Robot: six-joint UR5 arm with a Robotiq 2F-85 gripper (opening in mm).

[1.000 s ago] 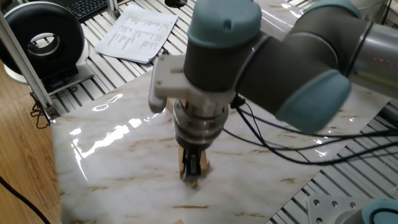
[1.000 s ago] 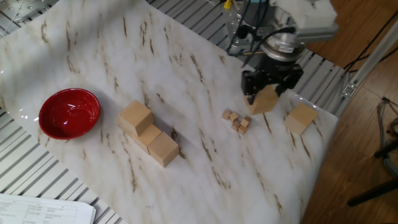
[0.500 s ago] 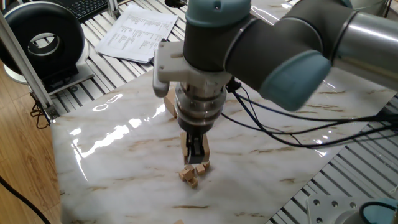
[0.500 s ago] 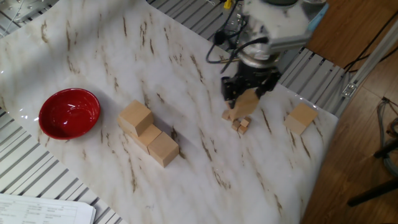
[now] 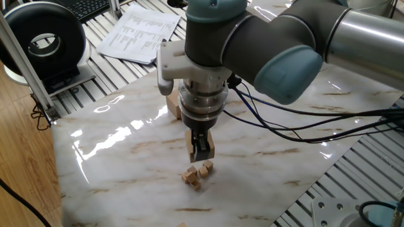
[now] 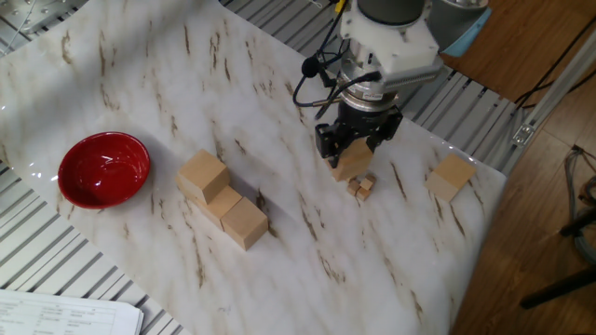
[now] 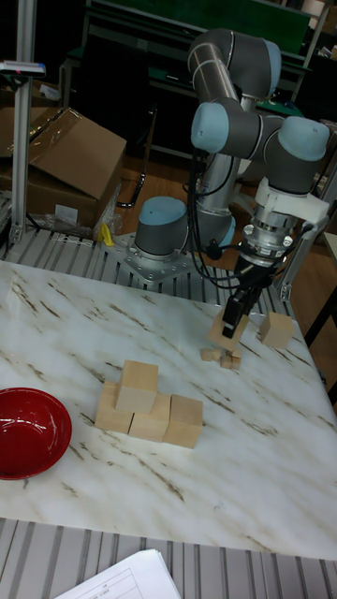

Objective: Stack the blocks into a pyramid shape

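Note:
My gripper (image 6: 352, 149) is shut on one tan block (image 6: 355, 165), held low over the marble table right beside a cluster of tiny cubes (image 6: 361, 187). The same gripper (image 7: 235, 314) and held block (image 7: 227, 331) show in the tall fixed view, and the gripper (image 5: 201, 147) again in both other fixed views. The pyramid shape (image 7: 150, 409) is a row of three blocks with one block (image 7: 139, 385) on top at its left end; the stack (image 6: 223, 199) sits left of the gripper. A loose block (image 6: 452, 176) lies near the table's right edge.
A red bowl (image 6: 104, 167) sits left of the stack. The arm's base (image 7: 164, 234) stands behind the table. Papers (image 5: 139, 30) and a black round device (image 5: 44, 39) lie off the marble sheet. Cables (image 5: 297, 123) trail from the wrist.
The gripper has carried the block away from the loose block, to the tiny cubes, toward the stack. Nothing else has moved.

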